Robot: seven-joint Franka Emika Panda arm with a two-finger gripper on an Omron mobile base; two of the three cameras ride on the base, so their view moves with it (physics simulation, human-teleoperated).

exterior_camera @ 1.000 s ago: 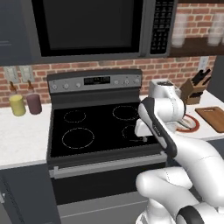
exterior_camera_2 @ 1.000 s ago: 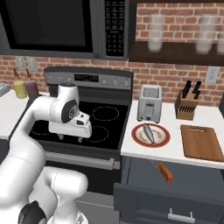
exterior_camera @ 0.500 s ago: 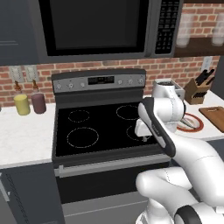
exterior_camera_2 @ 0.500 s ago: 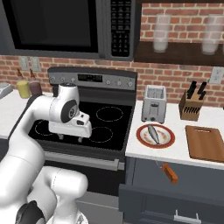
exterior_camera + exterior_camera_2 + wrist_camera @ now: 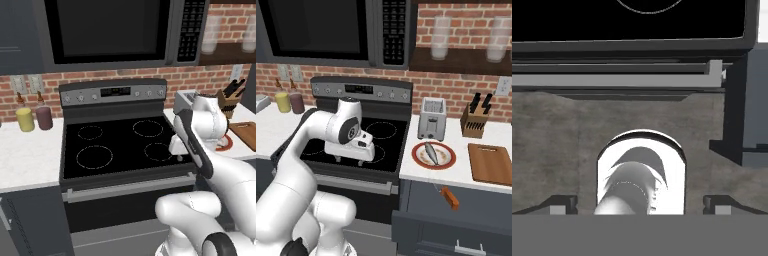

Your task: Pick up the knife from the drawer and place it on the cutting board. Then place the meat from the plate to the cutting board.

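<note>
1. The right base view has the good stuff: the knife point(image 5: 449, 197) with its orange handle lies in the open drawer point(image 5: 456, 235), below the counter edge and under the plate point(image 5: 433, 155).
2. Same view: the meat point(image 5: 429, 152) lies on the plate, and the board point(image 5: 490, 162) sits bare just to the plate's right. The toaster point(image 5: 432, 119) stands behind the plate and the knife block point(image 5: 474, 120) behind the board.
3. The left base view only catches a sliver of the plate point(image 5: 227, 142) and a corner of the board point(image 5: 246, 132) past the arm, but it shows the whole stove point(image 5: 122, 145) nicely.
4. The gripper point(image 5: 349, 159) hangs over the floor in front of the stove. In the hand view its two tips point(image 5: 562, 204) sit far apart at the bottom corners with nothing between them, so it's spread wide and empty, looking down at the oven handle point(image 5: 617, 80) and floor.
5. Counts: one knife, one plate, one meat piece, one board, four burner rings, two jars point(image 5: 34, 118) on the left counter, two glasses point(image 5: 442, 37) up on the shelf.
</note>
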